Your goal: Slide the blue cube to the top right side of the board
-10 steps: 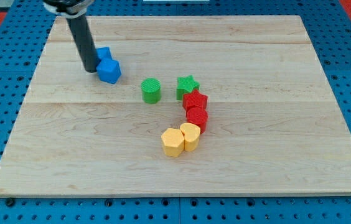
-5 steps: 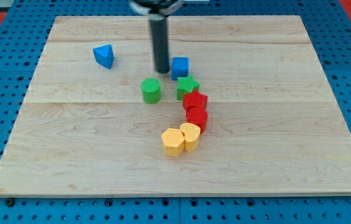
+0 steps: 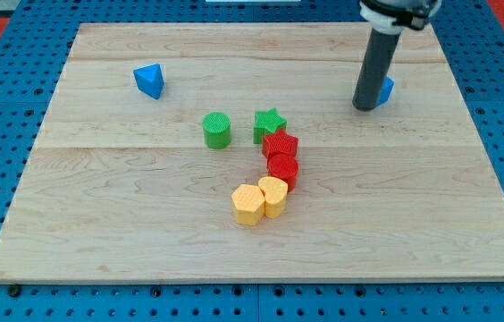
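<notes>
The blue cube [image 3: 385, 89] sits at the board's upper right, mostly hidden behind my dark rod. My tip [image 3: 363, 107] rests on the board touching the cube's left side. A blue triangular block [image 3: 149, 80] lies alone at the upper left.
A green cylinder [image 3: 217, 131] and a green star [image 3: 269, 123] stand near the middle. Below the star run two red blocks [image 3: 281, 156], then two yellow blocks [image 3: 258, 200]. The wooden board [image 3: 466, 224] lies on a blue pegboard.
My tip has swept from the upper left to the upper right, carrying the blue cube with it. The blue triangular block stayed behind at the upper left.
</notes>
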You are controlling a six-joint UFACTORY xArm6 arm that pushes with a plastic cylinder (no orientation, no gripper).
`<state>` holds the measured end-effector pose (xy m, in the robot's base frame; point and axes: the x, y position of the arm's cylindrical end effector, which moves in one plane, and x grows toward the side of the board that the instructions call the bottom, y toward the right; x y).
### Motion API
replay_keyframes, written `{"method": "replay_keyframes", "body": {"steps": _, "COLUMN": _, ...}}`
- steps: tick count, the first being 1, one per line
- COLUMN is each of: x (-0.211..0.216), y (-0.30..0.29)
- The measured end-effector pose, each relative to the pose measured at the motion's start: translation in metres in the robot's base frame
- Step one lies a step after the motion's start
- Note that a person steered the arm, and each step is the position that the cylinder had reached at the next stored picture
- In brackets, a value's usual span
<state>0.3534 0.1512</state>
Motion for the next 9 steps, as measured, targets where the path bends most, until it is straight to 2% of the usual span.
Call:
{"method": "replay_keyframes", "body": {"steps": 1, "x": -0.050, "y": 0.030}}
{"method": "replay_keyframes", "body": {"steps": 2, "x": -0.016, "y": 0.013}}
{"method": "replay_keyframes", "body": {"steps": 3, "x": 0.001, "y": 0.035}}
{"method": "replay_keyframes", "body": {"steps": 5, "x": -0.051, "y": 0.081}}
{"method": "replay_keyframes", "body": {"steps": 6, "x": -0.107, "y": 0.071}}
{"method": "replay_keyframes", "body": {"steps": 7, "x": -0.038, "y": 0.058}}
{"method": "replay_keyframes", "body": {"steps": 8, "x": -0.033, "y": -0.081}}
{"method": "replay_keyframes", "body": {"steps": 9, "x": 0.001, "y": -0.178}}
